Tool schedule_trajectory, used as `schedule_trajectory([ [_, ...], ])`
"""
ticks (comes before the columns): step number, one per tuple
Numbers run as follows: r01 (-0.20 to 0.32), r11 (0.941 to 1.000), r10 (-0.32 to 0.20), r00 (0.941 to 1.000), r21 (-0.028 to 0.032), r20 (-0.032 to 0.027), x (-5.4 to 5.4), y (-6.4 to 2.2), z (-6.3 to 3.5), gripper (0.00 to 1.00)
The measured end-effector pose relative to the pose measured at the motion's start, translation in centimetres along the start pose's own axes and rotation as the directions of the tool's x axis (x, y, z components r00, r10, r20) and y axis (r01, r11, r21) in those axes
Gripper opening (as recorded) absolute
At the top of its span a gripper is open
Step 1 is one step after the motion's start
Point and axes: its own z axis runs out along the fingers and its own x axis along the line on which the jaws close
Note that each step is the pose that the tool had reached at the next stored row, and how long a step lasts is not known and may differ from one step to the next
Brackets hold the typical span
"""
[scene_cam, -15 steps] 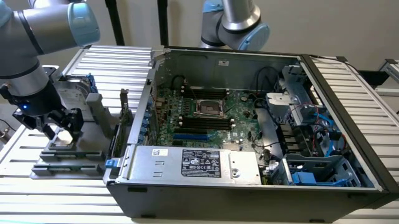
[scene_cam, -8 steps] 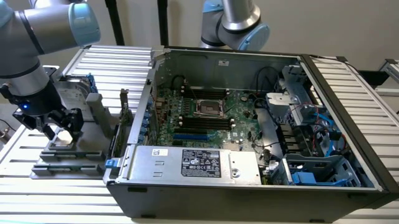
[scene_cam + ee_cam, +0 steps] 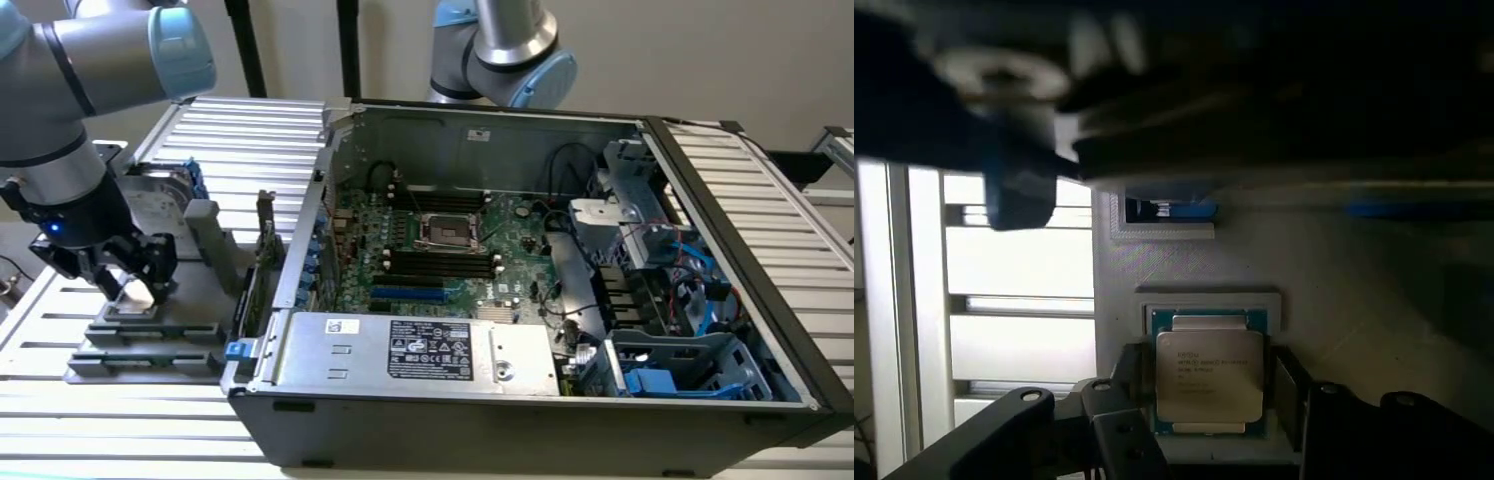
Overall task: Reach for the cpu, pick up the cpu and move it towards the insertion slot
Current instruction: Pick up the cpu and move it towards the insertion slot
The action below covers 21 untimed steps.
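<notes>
The cpu (image 3: 1209,375) is a small square chip with a silver face and a green rim, lying in the recess of a grey holder (image 3: 1184,260). My gripper (image 3: 1211,400) is down over it, one black finger (image 3: 1136,385) beside each of two opposite edges, but it is not yet shut on the cpu, which still sits in the holder. In the exterior view the gripper (image 3: 131,290) is at that view's left, outside the computer case. The insertion slot (image 3: 446,231), a silver-framed square socket with a dark centre, lies on the motherboard inside the open case.
The open computer case (image 3: 307,240) stands to the exterior view's right of the holder, its wall between gripper and socket. A silver power supply (image 3: 414,350) fills the case's front. Black memory slots (image 3: 434,265) lie beside the socket. A second arm (image 3: 501,60) rises behind the case.
</notes>
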Motion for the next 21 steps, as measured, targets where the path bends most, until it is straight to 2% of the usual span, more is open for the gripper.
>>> schedule_trajectory([
  [1, 0.000, 1.0000, 0.000, 1.0000, 0.0004, 0.0000, 0.0, 0.01, 0.00, 0.65],
  [2, 0.000, 1.0000, 0.000, 1.0000, 0.0008, 0.0000, 0.0, 0.01, 0.00, 0.58],
  [8, 0.000, 1.0000, 0.000, 1.0000, 0.0011, -0.0002, 0.0, 0.01, -0.01, 0.55],
  [15, 0.000, 1.0000, 0.000, 1.0000, 0.0008, 0.0003, 0.0, 0.01, -0.06, 0.55],
  [19, 0.000, 1.0000, 0.000, 1.0000, 0.0009, 0.0000, 0.0, -0.01, -0.79, 0.55],
  [21, 0.000, 1.0000, 0.000, 1.0000, 0.0010, -0.0001, 0.0, -0.04, -1.51, 0.55],
])
